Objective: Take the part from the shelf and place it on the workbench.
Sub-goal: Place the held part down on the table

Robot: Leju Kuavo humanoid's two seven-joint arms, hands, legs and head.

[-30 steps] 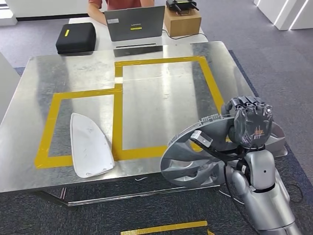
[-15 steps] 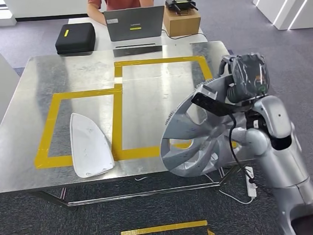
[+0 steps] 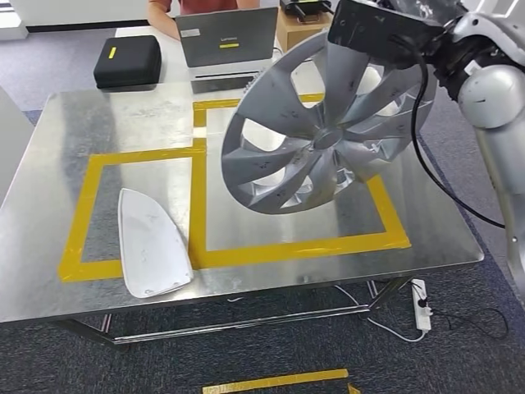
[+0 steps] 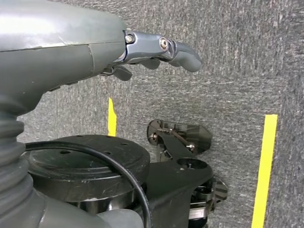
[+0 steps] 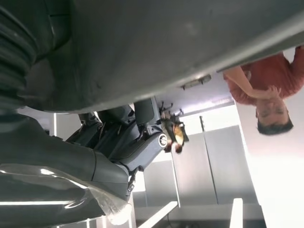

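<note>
Raised wheel cover (image 3: 321, 135) now over workbench (image 3: 56, 238), gripped by right robot hand (image 5: 125, 137)

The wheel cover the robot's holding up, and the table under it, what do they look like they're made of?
Wheel cover: probably moulded plastic with matte silver paint; thin spokes, soft even sheen. Table: sheet metal, likely brushed steel; streaky, blurry reflections, marked with yellow tape.

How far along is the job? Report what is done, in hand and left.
Done: the silver wheel cover is off the shelf, gripped at its upper rim by the right hand. In hand: it hangs tilted above the larger yellow-taped square on the steel workbench, not resting on it. Left: lower and release it. The left hand hangs open over the carpet.
</note>
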